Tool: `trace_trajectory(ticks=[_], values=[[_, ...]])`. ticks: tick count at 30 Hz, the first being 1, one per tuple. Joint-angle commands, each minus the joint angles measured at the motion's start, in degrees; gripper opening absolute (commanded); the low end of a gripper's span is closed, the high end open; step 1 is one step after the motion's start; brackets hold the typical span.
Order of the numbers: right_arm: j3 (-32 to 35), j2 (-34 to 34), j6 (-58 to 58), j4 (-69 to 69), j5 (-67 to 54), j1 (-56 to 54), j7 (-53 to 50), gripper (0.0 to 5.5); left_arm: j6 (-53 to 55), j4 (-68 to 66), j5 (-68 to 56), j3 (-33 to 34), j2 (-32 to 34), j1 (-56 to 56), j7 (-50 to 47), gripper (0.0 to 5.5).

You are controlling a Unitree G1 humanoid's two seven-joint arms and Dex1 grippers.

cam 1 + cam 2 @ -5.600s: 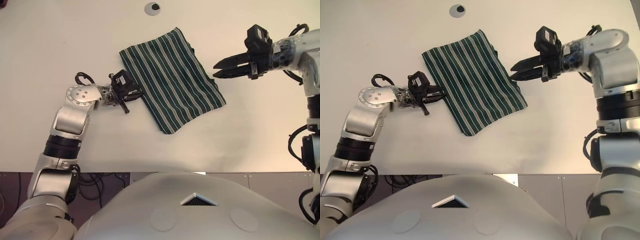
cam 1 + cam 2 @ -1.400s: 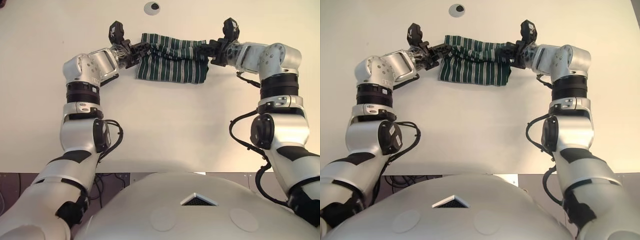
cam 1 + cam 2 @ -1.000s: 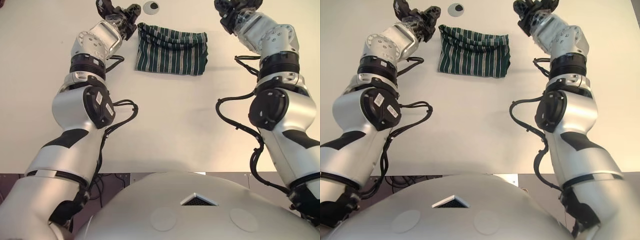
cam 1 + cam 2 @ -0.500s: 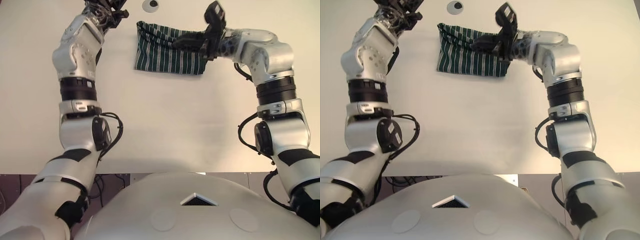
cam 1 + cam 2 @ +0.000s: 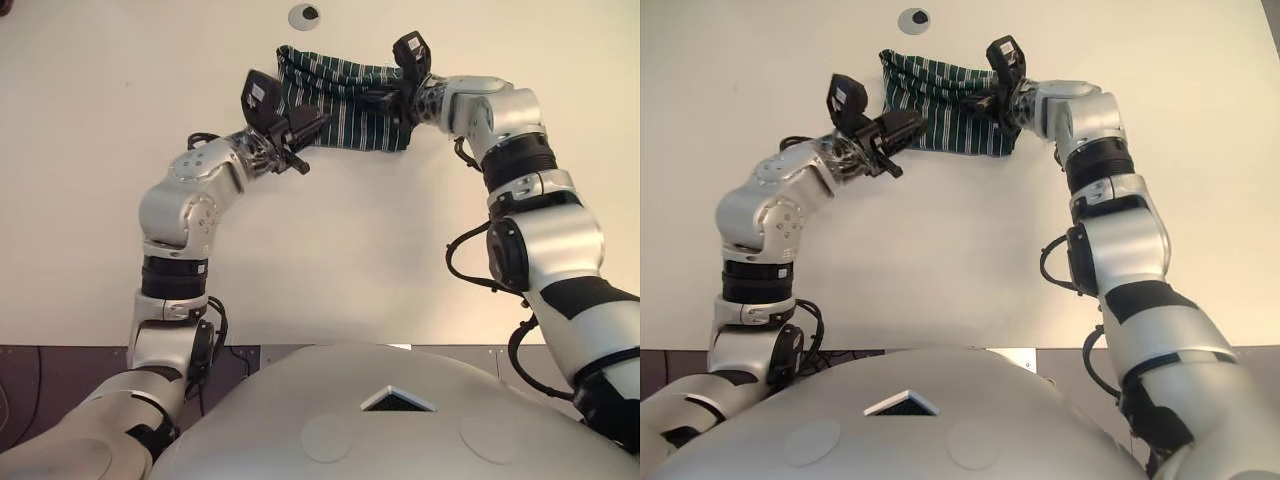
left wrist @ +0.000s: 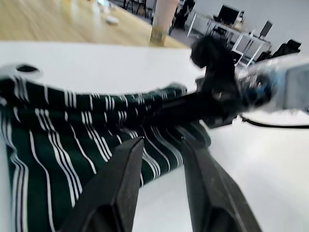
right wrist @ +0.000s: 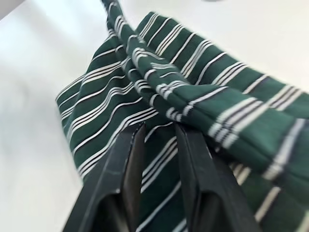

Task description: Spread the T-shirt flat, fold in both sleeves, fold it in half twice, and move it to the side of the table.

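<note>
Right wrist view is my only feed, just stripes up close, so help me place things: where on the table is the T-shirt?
Observer: The folded T-shirt lies at the far middle of the table, just short of a round port.
Operator: Where is the left hand?
Observer: The left hand is at the T-shirt's near left edge, open, gripping nothing.
Operator: And my hand against the shirt?
Observer: The right hand is over its right end, toward the far edge.
</note>
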State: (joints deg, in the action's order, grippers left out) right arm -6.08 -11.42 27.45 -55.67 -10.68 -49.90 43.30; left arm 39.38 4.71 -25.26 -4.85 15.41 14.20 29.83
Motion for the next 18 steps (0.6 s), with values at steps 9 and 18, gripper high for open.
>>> trace_trajectory(ticks=[9,18], values=[[8.58,5.36,-20.49,-14.44,3.98,-7.66,-25.73,1.12,-5.2,-8.01,3.73,-0.3,-3.15,2.89,-0.88,1.39],[7.07,4.3,-28.83,-15.26,8.29,-8.38,-20.82,1.12,-6.13,-9.74,4.78,1.0,-3.07,3.77,-1.49,1.39]])
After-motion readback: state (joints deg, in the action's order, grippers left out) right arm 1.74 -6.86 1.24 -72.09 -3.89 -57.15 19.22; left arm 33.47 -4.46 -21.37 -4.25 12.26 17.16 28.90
